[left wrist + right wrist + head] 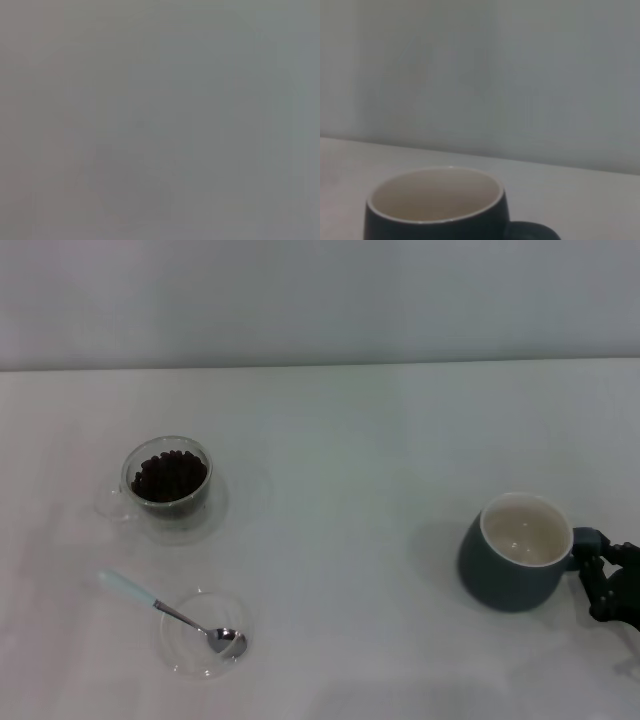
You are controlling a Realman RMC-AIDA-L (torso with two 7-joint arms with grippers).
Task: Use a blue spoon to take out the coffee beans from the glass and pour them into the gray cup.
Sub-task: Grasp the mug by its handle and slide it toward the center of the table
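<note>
The glass (167, 483) stands at the left of the table, holding the coffee beans (169, 476). The blue spoon (170, 612) lies nearer me, its metal bowl resting in a flat clear dish (203, 634) and its pale handle pointing left. The gray cup (515, 553) stands at the right, upright, its cream inside empty. It also fills the bottom of the right wrist view (436, 212). My right gripper (598, 558) is at the cup's handle (585, 539) and still closing on it. My left gripper is out of view, and the left wrist view shows only a plain grey blur.
The white table (360, 460) runs back to a pale wall (320, 300). The flat clear dish under the spoon sits close to the table's front edge. Open table surface lies between the glass and the gray cup.
</note>
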